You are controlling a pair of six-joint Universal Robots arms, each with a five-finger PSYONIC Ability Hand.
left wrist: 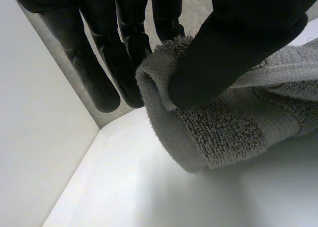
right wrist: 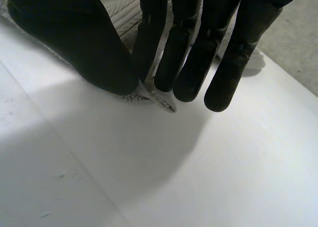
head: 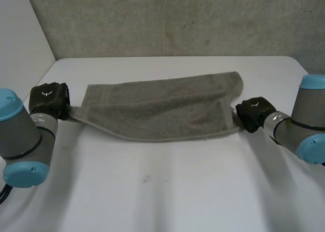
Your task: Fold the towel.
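Note:
A grey towel is stretched between my hands across the middle of the white table. My left hand is at the towel's left end. In the left wrist view its thumb presses a bunched corner of the towel against the fingers, lifting it slightly off the table. My right hand is at the towel's near right corner. In the right wrist view the thumb and a finger pinch the towel's corner tip just above the table.
A concrete wall stands behind the table's far edge. A white side panel rises at the far left. Bare tabletop stretches in front of the towel toward me.

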